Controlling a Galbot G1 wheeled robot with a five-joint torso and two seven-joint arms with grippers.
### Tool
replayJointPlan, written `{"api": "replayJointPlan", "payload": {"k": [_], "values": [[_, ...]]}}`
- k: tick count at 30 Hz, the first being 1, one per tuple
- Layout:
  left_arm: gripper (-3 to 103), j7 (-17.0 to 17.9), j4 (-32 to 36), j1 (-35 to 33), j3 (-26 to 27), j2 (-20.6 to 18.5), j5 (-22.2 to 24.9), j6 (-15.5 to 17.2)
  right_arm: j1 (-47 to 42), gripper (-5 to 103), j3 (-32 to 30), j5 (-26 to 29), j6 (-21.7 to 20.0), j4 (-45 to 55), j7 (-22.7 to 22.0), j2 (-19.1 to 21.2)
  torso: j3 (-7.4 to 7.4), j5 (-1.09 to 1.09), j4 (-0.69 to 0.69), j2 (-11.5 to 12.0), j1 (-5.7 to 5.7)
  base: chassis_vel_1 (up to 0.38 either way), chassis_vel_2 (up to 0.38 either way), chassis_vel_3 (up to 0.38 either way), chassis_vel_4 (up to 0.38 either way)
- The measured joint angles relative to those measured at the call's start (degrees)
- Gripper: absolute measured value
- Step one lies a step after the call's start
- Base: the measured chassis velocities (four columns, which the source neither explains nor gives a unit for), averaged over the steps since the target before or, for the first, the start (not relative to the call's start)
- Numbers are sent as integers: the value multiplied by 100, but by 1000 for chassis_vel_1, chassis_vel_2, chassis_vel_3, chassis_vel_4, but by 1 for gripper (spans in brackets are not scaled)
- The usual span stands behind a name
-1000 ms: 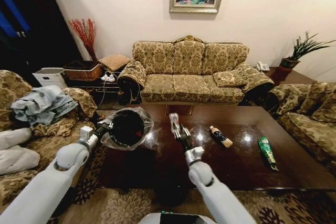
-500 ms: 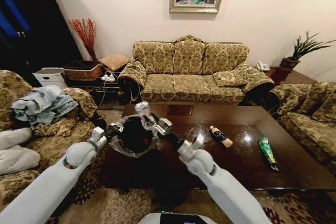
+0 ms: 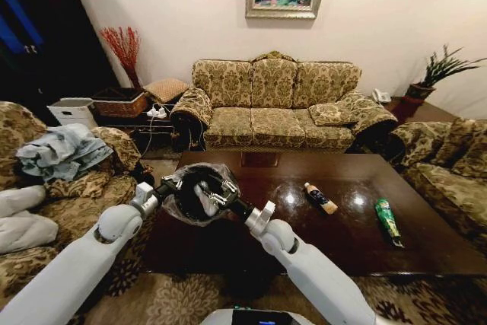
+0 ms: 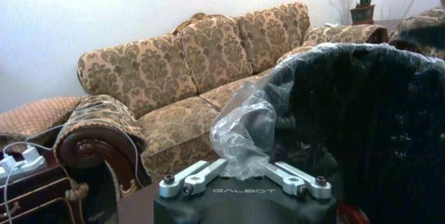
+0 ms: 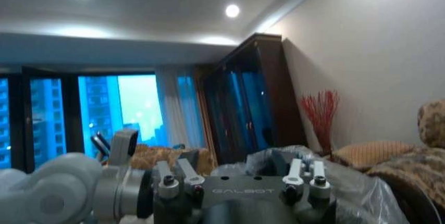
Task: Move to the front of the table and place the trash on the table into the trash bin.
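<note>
Warm indoor light, moderately bright on cream back wall [image 3: 380, 13]. Recessed round ceiling spotlights [image 5: 232, 11] glow overhead in right wrist view. White glare spots on dark glossy wooden table [image 3: 358, 200]. Head view bends at edges, corners darker. Tall blue-lit windows [image 5: 118, 114] soft, hazy. Crinkly clear plastic bag lining [image 4: 243, 125] catches sheen; bin interior nearly black.

Right gripper [image 5: 240, 178] over crinkly clear plastic bag liner [image 5: 361, 190]; white left arm joint [image 5: 59, 190] close beside; red twig bunch [image 5: 321, 114] behind.
</note>
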State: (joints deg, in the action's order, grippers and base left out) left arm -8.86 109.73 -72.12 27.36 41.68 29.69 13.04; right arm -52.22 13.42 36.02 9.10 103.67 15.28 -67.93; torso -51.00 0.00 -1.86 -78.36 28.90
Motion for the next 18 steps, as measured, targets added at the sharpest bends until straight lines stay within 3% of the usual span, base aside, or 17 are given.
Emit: {"api": "replayJointPlan", "payload": {"k": [3, 4, 7, 8, 11, 18], "values": [[0, 36, -131, 8, 65, 87, -12, -17, -247, 88, -323, 35, 189, 338, -175, 53, 0, 1, 0, 0, 0, 0, 0, 0, 0], [0, 36, -131, 8, 65, 87, -12, -17, -247, 88, -323, 35, 189, 338, -175, 53, 0, 1, 0, 0, 0, 0, 0, 0, 0], [0, 149, -287, 13, 191, 222, -16, -131, -751, 97, -876, -51, 221, 752, -719, 251, 0, 1, 0, 0, 0, 0, 0, 0, 0], [0, 149, -287, 13, 191, 222, -16, -131, -751, 97, -876, -51, 221, 752, -719, 251, 0, 1, 0, 0, 0, 0, 0, 0, 0], [0, 229, -347, 13, 302, 342, 0, -181, -1379, 100, -1472, -154, 109, 927, -1338, 337, 1, -1, 2, 0, 0, 0, 0, 0, 0], [0, 254, -357, 31, 340, 410, 4, -184, -1763, 100, -1740, -268, 34, 976, -1688, 317, 0, 0, 0, 0, 0, -5, -19, 6, 27]]}}
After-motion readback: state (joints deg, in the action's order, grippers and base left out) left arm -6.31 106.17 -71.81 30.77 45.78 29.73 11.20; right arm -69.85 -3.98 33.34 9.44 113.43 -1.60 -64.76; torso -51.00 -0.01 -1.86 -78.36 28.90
